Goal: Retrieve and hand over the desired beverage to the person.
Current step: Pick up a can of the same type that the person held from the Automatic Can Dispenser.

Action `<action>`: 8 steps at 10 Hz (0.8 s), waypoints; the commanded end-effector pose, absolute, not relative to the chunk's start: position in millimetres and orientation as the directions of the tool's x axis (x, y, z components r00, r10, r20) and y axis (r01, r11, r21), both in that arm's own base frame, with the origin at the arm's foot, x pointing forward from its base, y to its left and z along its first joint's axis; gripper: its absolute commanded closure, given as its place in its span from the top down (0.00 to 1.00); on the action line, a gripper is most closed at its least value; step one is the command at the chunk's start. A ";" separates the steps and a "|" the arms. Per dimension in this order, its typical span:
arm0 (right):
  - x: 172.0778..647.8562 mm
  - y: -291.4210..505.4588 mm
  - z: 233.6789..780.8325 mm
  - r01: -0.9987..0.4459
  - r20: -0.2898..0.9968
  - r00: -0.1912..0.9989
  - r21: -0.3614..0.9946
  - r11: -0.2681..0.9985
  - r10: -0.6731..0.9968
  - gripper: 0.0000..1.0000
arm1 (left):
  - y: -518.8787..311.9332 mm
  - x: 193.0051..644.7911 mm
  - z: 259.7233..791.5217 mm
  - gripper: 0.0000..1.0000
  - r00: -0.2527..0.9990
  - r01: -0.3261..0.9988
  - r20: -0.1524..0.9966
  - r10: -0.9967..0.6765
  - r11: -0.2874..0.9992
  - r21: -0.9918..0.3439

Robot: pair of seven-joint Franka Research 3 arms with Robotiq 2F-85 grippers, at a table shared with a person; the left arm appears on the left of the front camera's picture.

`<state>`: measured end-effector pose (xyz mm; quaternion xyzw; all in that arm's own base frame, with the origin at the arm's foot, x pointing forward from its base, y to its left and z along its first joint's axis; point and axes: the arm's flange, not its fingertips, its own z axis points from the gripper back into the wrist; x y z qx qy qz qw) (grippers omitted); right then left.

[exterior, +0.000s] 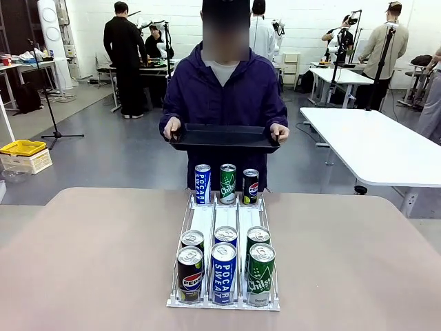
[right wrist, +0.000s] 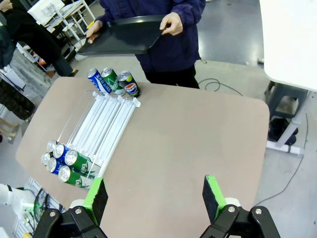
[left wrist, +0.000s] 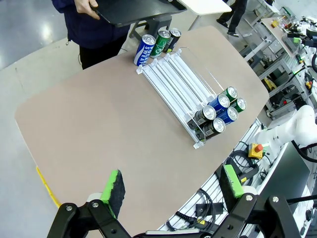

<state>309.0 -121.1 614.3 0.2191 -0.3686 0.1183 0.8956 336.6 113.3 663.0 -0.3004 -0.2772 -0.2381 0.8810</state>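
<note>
Cans (exterior: 224,265), six racked, three beyond the rack, one tray (exterior: 224,136), left tool (left wrist: 172,184) spread empty, right tool (right wrist: 154,196) spread empty

A robotics lab, open-plan and workshop-like; beyond the tan table (exterior: 83,276) spreads a bare grey floor (exterior: 124,155); to the table's far right stand white work tables (exterior: 375,141); to its far left, a tripod stand (exterior: 52,114) and a yellow crate (exterior: 22,147); well behind it, people in black (exterior: 125,58) work at benches; under its near edge hang cable bundles (left wrist: 237,161) and a red stop button (left wrist: 256,148).
</note>
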 end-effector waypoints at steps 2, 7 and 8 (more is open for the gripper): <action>310.9 -122.9 611.6 -0.390 0.714 0.698 0.322 0.863 0.049 1.00 | 115.9 337.4 664.4 1.00 0.724 0.600 0.640 -0.257 0.694 -0.399; 310.9 -122.9 611.6 -0.390 0.714 0.698 0.322 0.863 0.049 1.00 | 115.9 337.4 664.4 1.00 0.724 0.600 0.640 -0.257 0.694 -0.399; 310.9 -122.9 611.6 -0.390 0.714 0.698 0.322 0.863 0.049 1.00 | 115.9 337.4 664.4 1.00 0.724 0.600 0.640 -0.257 0.694 -0.399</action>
